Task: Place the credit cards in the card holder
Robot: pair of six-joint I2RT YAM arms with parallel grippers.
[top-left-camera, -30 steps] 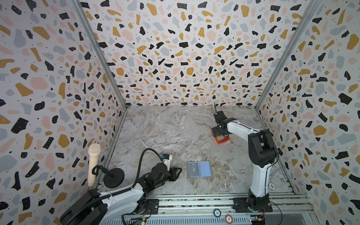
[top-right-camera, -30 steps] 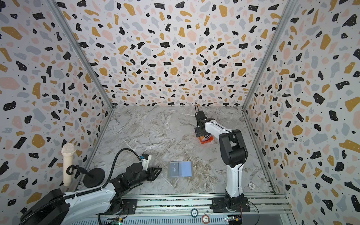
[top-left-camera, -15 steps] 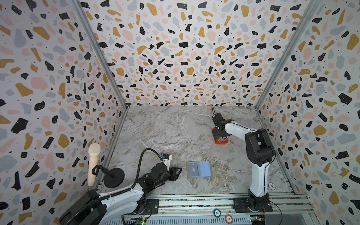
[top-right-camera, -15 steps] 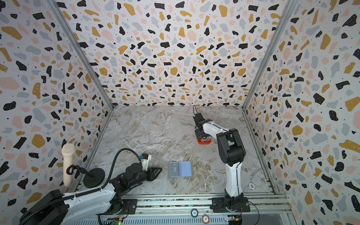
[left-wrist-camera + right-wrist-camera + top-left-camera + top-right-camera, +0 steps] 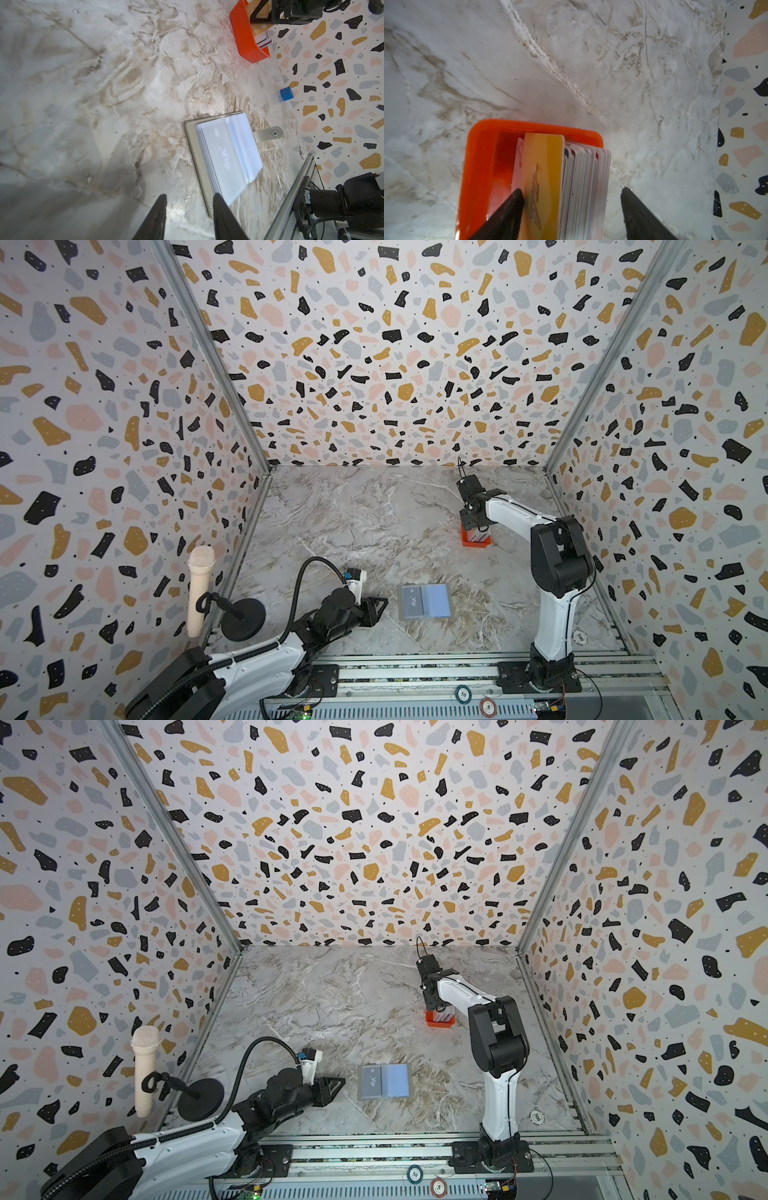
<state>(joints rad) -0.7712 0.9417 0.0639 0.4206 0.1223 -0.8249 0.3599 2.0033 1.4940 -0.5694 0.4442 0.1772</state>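
The credit cards (image 5: 583, 182) stand on edge as a stack in a small orange tray (image 5: 479, 166), with a yellow card (image 5: 544, 166) at one end. My right gripper (image 5: 573, 190) is open and points down over the stack: one fingertip is inside the tray against the yellow card, the other hangs outside the tray, clear of the cards. Both top views show this at the back right (image 5: 473, 526) (image 5: 436, 1006). The grey card holder (image 5: 424, 600) (image 5: 220, 153) lies open near the front, with a dark "Vip" card (image 5: 411, 600) in a pocket. My left gripper (image 5: 380, 605) (image 5: 189, 199) is open and empty beside it.
A microphone (image 5: 200, 593) stands on a black round base (image 5: 243, 619) at the front left. A blue cube (image 5: 286, 94) sits by the right wall. One poker chip (image 5: 580, 637) lies by the right arm's base, with two more (image 5: 463, 694) on the front rail.
My right gripper has stayed over the orange tray, and its jaws have narrowed around the card stack. The left arm and the card holder have not moved.
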